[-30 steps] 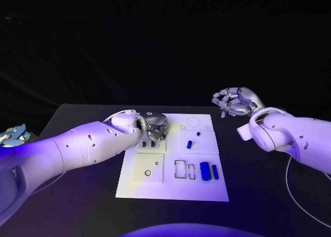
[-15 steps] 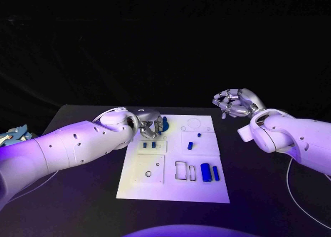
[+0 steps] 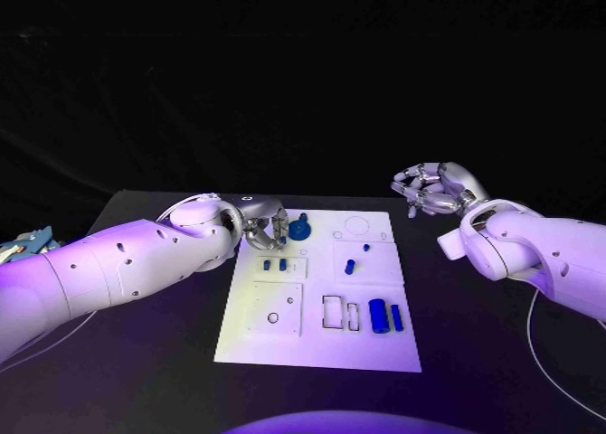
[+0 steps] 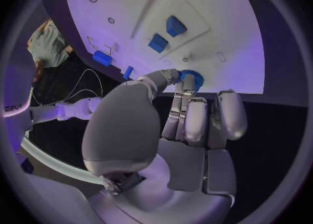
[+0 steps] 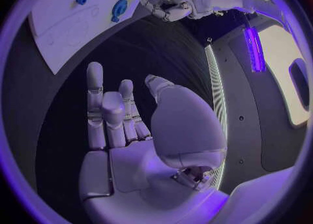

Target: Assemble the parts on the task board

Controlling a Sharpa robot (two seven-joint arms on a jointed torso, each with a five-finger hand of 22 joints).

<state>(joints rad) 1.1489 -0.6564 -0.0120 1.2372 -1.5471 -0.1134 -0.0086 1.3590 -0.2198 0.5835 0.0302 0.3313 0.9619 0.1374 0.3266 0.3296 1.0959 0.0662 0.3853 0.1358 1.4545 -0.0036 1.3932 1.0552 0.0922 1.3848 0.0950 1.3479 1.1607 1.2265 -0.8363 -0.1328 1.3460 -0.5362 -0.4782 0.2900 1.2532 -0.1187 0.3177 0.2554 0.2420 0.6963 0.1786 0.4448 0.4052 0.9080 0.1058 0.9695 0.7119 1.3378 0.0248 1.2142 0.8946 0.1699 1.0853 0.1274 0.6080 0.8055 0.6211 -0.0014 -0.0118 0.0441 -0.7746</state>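
At the task board's (image 3: 317,339) far left corner in the head view, the left hand (image 3: 261,223) has lifted clear, uncovering a round blue part (image 3: 299,229) on the board. Left wrist view: fingertips (image 4: 175,74) partly hide that part. Right wrist view: right hand (image 5: 120,130) empty, fingers loosely apart, beside the board.

From the head camera we look down at the black table (image 3: 146,362), with the white task board (image 3: 317,344) at centre. From the left wrist camera we sit close behind the left hand (image 4: 176,125), facing the board (image 4: 241,52). From the right wrist camera we sit behind the right hand (image 5: 130,130), the board (image 5: 59,21) farther off. All three views share the board.
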